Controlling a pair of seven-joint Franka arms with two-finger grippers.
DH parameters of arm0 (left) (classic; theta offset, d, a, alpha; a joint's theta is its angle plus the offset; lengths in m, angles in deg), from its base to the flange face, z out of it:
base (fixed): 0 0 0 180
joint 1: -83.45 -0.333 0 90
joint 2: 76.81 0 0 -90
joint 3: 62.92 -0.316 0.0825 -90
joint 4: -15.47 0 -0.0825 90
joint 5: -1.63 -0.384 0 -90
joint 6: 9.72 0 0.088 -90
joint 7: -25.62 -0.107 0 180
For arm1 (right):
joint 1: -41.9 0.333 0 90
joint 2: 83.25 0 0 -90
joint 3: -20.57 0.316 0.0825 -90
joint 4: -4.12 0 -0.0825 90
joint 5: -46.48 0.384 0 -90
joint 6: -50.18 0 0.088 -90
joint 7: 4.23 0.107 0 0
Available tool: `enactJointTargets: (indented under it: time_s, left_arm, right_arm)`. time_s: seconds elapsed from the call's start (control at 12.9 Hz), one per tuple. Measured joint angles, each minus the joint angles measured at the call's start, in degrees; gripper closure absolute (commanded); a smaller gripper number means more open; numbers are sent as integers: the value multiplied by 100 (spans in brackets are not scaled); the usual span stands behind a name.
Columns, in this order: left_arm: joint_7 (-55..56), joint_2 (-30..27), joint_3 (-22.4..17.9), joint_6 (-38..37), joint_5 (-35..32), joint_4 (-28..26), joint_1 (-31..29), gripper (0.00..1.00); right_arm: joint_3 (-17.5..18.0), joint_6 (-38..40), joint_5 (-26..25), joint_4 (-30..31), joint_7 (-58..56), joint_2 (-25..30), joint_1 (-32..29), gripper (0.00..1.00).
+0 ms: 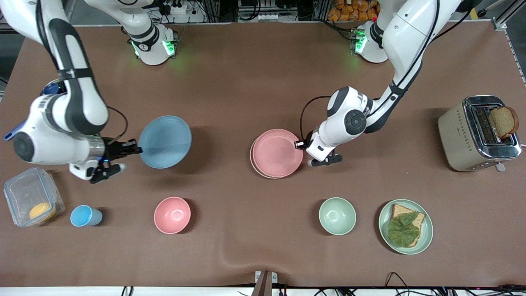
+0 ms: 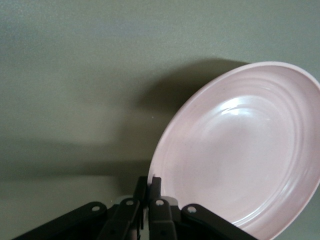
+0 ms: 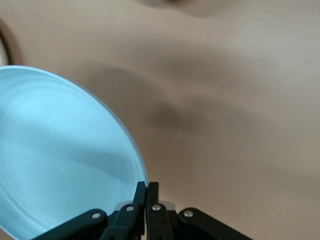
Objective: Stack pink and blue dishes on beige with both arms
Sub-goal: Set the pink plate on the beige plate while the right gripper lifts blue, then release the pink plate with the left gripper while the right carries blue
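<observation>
Pinching pink plate (image 1: 276, 153) rim with left gripper (image 1: 301, 144) atop beige plate (image 1: 259, 172) mid-surface; right gripper (image 1: 137, 149) clamped on blue plate (image 1: 165, 141) — aloft, over surface toward right arm's end.

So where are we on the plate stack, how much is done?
Nearly half. The pink plate lies over the beige plate, whose rim peeks out beneath; the left gripper is shut on its edge. The right gripper holds the blue plate raised above the table. Left: release pink, add blue.
</observation>
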State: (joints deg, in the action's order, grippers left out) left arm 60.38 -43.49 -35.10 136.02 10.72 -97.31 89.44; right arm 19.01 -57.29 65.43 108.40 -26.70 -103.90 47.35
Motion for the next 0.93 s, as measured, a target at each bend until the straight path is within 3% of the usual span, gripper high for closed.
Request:
enactJointTargets:
  time_s: [0.39, 0.54, 0.62, 0.7, 0.77, 0.85, 0.93]
  left_arm:
    - [0, 66, 3, 4, 0, 27, 21, 100]
    - [0, 109, 10, 12, 0, 53, 35, 98]
    - [12, 126, 10, 15, 0, 74, 49, 71]
    - [25, 143, 10, 17, 0, 90, 59, 51]
    - [29, 151, 10, 20, 0, 107, 62, 21]
    - [30, 152, 8, 20, 0, 126, 63, 0]
    - [30, 153, -3, 21, -50, 143, 63, 0]
  right_arm:
    - [31, -966, 272, 5, 1894, -157, 1541, 100]
    - [28, -1172, 272, 6, 2337, -237, 1876, 100]
    - [17, -1179, 272, 7, 2378, -251, 1889, 100]
    - [-25, -1179, 272, 10, 2380, -254, 1876, 100]
    - [-59, -1178, 272, 13, 2380, -254, 1854, 100]
    - [-75, -1177, 272, 15, 2380, -254, 1836, 100]
    - [-77, -1176, 272, 16, 2395, -254, 1837, 100]
